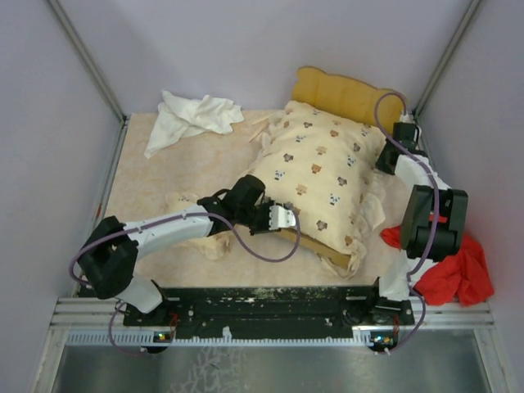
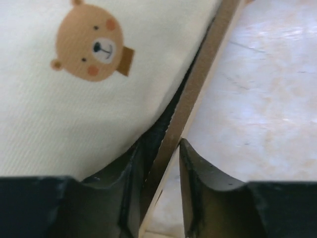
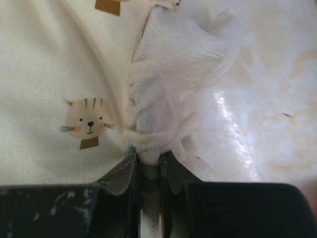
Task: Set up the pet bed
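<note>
Left hand (image 2: 162, 148) loosely around bed frame (image 2: 198, 84) rail; right hand (image 3: 147, 157) pinching cushion (image 3: 59, 64) frill. Likely best: steady frame, draw cushion square toward surface's far-right corner, no bunching.

The light-yellow wooden bed frame (image 1: 315, 246) sits askew in the centre-right of the top view, with its wavy headboard (image 1: 348, 92) toward the upper right. The cream cushion (image 1: 319, 176), printed with bears and cats and edged with a white gauzy frill (image 3: 163, 99), lies puffy and creased over nearly all of it. One thin side rail (image 2: 198, 94) shows along the cushion's lower edge, beside a sliver of dark base (image 2: 163, 126). A small cream lump, seemingly the pillow (image 1: 214, 244), lies on the worktop (image 1: 205, 164) at lower left, partly hidden.
</note>
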Tool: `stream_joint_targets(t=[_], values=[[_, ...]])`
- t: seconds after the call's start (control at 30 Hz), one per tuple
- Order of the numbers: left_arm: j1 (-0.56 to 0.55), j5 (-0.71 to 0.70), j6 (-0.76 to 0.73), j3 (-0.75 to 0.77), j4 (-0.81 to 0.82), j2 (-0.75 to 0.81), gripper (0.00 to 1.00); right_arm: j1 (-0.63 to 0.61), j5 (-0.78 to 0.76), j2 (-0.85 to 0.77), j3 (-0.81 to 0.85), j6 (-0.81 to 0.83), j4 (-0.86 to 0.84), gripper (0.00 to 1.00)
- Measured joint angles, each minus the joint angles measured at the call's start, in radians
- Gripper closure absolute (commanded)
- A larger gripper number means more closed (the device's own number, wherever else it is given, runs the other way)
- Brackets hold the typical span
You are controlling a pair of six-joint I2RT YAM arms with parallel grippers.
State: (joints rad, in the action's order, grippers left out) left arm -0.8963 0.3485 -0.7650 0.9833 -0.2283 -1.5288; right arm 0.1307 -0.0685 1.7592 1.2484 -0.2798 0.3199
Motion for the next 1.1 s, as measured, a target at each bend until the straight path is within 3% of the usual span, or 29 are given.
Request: stream_joint_targets(t=[0.07, 0.2, 0.43, 0.77, 0.9, 1.1], values=[[0.026, -0.048, 0.006, 0.006, 0.05, -0.013, 0.4, 0.026, -0.024, -0.038, -0.047, -0.038, -0.01, 1.0], [0.047, -0.201, 0.094, 0.066, 0.079, -0.018, 0.38, 0.055, -0.113, -0.127, -0.151, -0.144, -0.017, 1.0], [0.039, -0.385, 0.6, 0.199, 0.09, 0.032, 0.38, 0.06, -0.192, -0.241, -0.269, -0.318, -0.005, 1.0], [0.047, -0.556, 1.468, 0.033, 0.068, 0.21, 0.44, 0.048, -0.185, -0.306, -0.332, -0.381, -0.001, 1.0], [0.05, -0.564, 1.692, -0.05, 0.088, 0.213, 0.46, 0.047, -0.177, -0.348, -0.385, -0.399, -0.036, 1.0], [0.05, -0.566, 1.851, -0.061, 0.054, 0.154, 0.46, 0.046, -0.171, -0.404, -0.436, -0.417, -0.041, 1.0]])
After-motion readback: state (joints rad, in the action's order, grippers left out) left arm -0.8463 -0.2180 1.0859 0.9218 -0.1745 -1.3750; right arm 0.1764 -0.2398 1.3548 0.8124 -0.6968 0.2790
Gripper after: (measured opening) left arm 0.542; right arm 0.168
